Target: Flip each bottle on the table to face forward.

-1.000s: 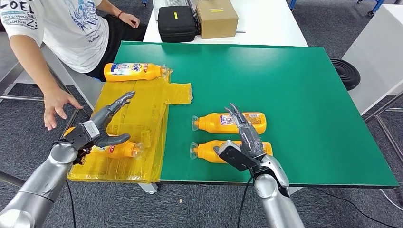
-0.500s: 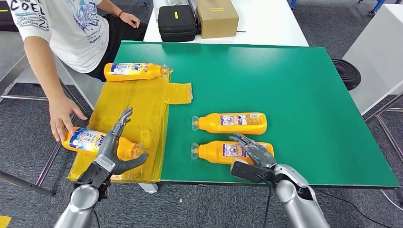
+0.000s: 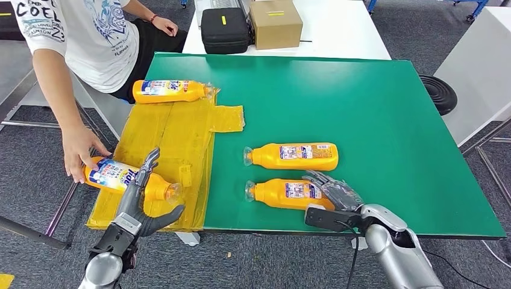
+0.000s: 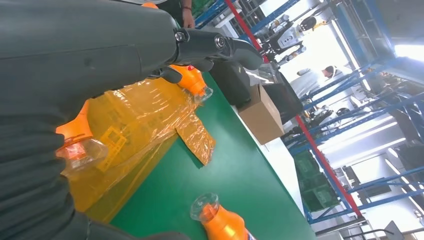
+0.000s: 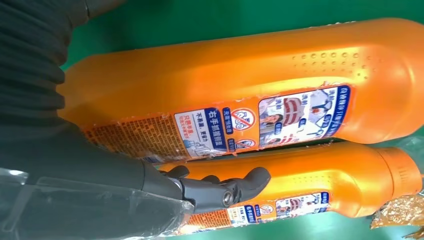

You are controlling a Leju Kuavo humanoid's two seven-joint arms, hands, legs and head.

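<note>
Four orange bottles lie on their sides. One bottle (image 3: 170,91) rests at the far end of the yellow plastic sheet (image 3: 181,129). A person's hand (image 3: 81,155) holds the left bottle (image 3: 123,178), blue-and-white label up. My left hand (image 3: 141,198) hovers open by its neck, fingers spread; in the left wrist view its clear cap (image 4: 80,150) is close to my palm. On the green mat (image 3: 373,120) lie the far bottle (image 3: 293,156) and the near bottle (image 3: 288,192). My right hand (image 3: 334,192) rests open at the near bottle's base, fingers (image 5: 220,191) stretched between the two bottles.
A person in a white T-shirt (image 3: 90,36) sits at the far left corner. A black case (image 3: 224,29) and a cardboard box (image 3: 275,23) stand on the white table beyond the mat. A dark round object (image 3: 437,91) lies on the floor to the right.
My right hand drew back from over the far bottle to the near bottle's base. My left hand pulled back toward the table's front edge. The person's hand took hold of the left bottle.
</note>
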